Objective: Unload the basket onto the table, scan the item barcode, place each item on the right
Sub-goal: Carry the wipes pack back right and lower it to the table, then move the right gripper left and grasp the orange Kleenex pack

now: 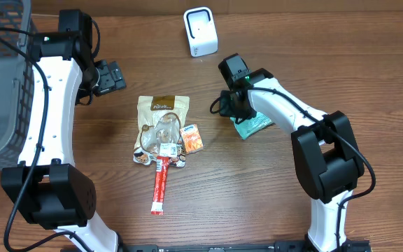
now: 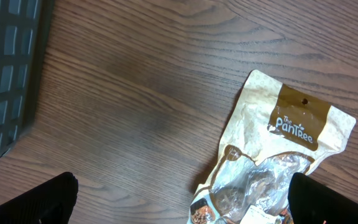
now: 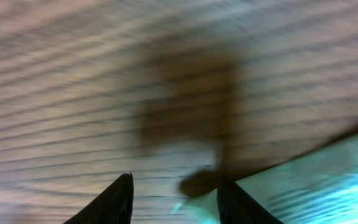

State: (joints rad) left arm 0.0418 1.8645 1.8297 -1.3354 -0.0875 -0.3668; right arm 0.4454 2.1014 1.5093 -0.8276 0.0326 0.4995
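A dark wood-grain surface is carrying a PaniRee snack pouch at its middle. A white barcode scanner is standing beyond the pouch and to its right, well apart. A teal packet is lying right of the pouch, and the right jaws are hovering over the packet's pouch-side edge. The left jaws are hanging up-left of the pouch, spread wide and empty.

From the left wrist, the pouch's top is showing between the spread fingers, ungripped.

The right wrist view is blurring, yet its jaws are standing partly apart over bare wood, the teal packet just beside one finger and unheld.

The pick-up seems to be in hand. Next, the jaws need closing on the packet's edge, then lifting it barcode-first toward the scanner.
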